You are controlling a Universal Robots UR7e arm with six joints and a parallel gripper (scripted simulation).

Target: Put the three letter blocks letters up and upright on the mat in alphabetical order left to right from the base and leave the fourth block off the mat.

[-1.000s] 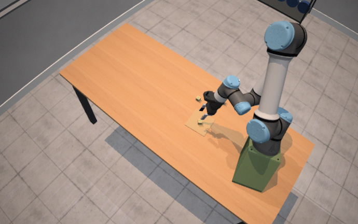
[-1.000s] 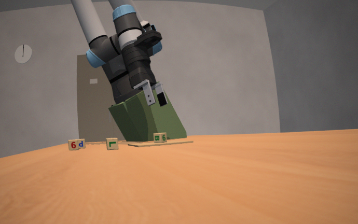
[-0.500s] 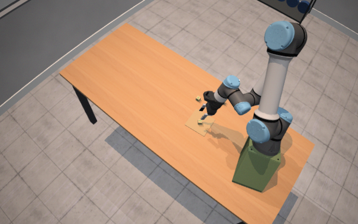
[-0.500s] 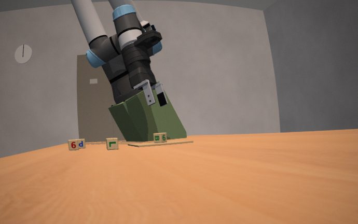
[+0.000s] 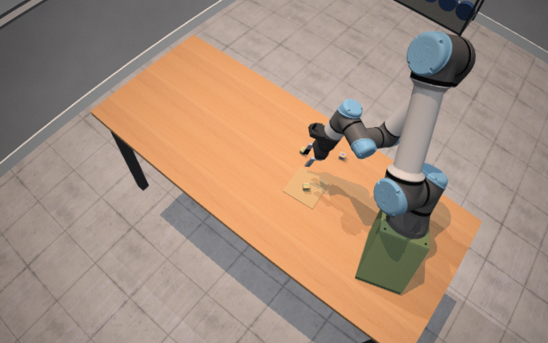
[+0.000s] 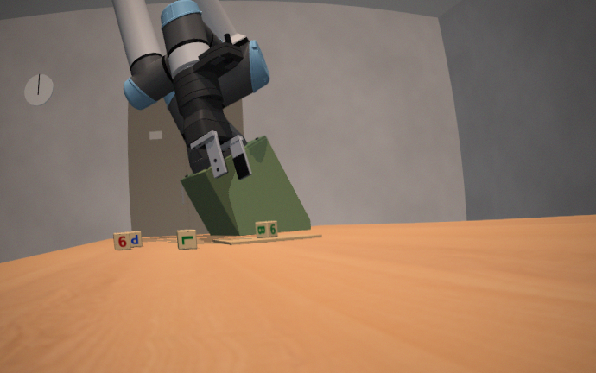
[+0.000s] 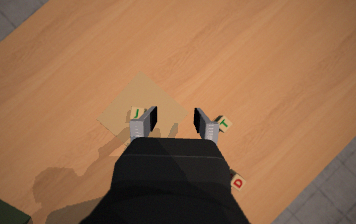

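A tan mat (image 7: 142, 102) lies on the wooden table; it also shows in the top view (image 5: 306, 189). A block with a green J on top (image 7: 135, 113) lies on the mat, partly hidden by my left finger. A block with a green T (image 7: 225, 124) lies off the mat to the right. A block with a red D (image 7: 238, 182) lies further off, by the gripper body. My gripper (image 7: 175, 114) (image 6: 230, 164) is open and empty, well above the table over the mat's right edge, between the J and T blocks. I cannot make out a fourth block.
The green robot pedestal (image 5: 391, 258) stands on the table near the mat. The table's edge and the floor (image 7: 330, 185) are close to the D block.
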